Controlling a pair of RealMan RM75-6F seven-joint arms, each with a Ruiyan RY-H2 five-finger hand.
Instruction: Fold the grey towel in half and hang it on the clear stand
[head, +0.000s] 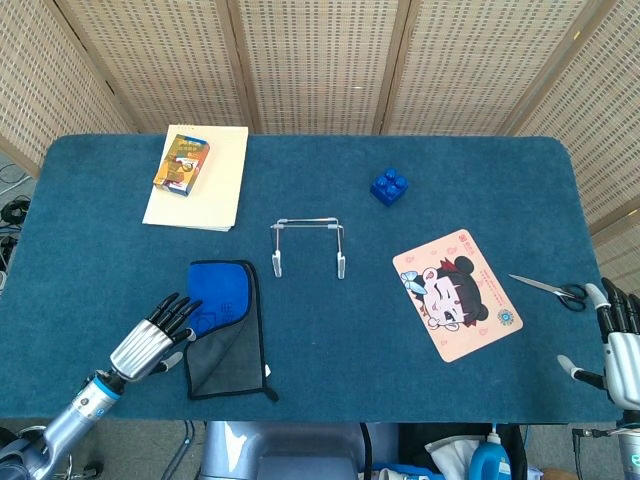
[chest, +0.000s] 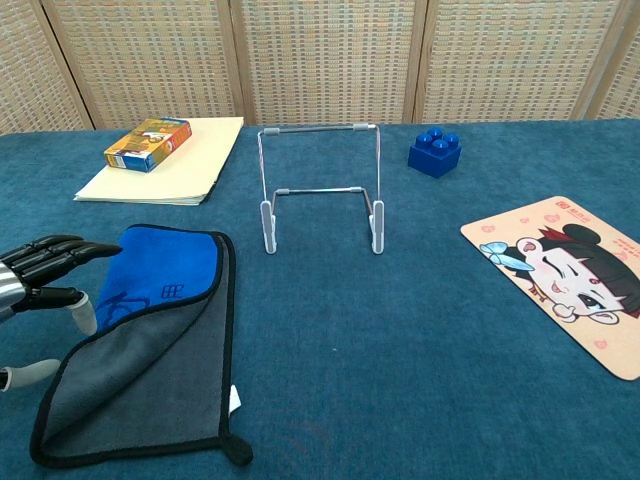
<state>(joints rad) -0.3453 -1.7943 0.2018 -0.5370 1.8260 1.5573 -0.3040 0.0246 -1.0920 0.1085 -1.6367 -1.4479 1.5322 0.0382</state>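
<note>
Two hands are seen. Fingers of the left hand (chest: 45, 275) are spread, nothing held, beside the grey towel (chest: 150, 345), likely ready to grab. Further right, the clear stand (chest: 320, 190) waits. The right hand (head: 620, 345) is kept empty, far off.

Orange box (head: 181, 163) atop cream folder (head: 205, 195), far left of blue brick (head: 389, 186); cartoon mat (head: 457, 294) and scissors (head: 550, 290) nearer, right of brick.

The head camera is looking steeply down over the whole blue-carpeted table (head: 480, 180); the chest camera is looking low and level across it (chest: 400, 330), both sharing the clear wire-framed stand (head: 308, 245) (chest: 320, 185).
</note>
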